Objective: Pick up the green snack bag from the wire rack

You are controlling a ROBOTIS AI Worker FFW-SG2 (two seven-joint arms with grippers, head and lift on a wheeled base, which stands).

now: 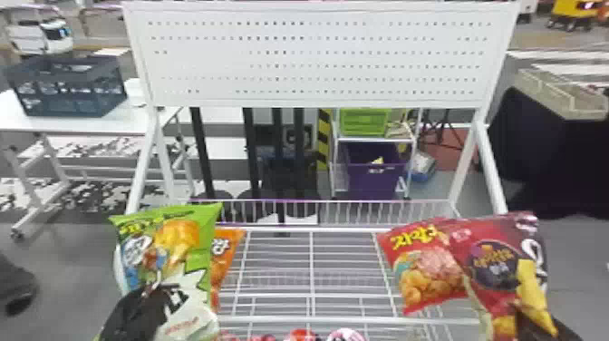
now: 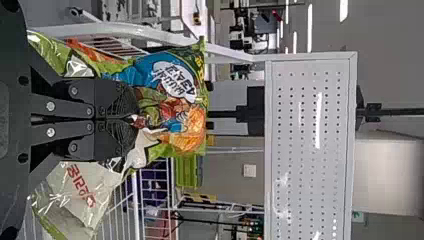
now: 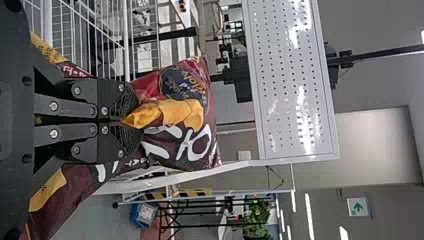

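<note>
Left gripper [image 2: 134, 120]: jaws pressed close on a fold in the front of the green snack bag [image 2: 192, 117]. Bag upright, printed top standing above the jaws, lower part spreading below and to both sides. Whether its base is clear of the wire rack [image 1: 312, 230], cannot tell.

Right gripper [image 3: 134, 122]: jaws closed on the maroon bag [image 3: 197, 142] at mid-front. Orange bag [image 1: 224, 256] just right of the left jaws, behind the green one; red bag [image 1: 428, 276] left of the right jaws.

Handling, my judgement: light, puffed, slick film, contents crushable. Mid-front fold is a fair hold; top seam would be gentler. Lift straight up, slowly; hard squeezing may make it slip or burst.
</note>
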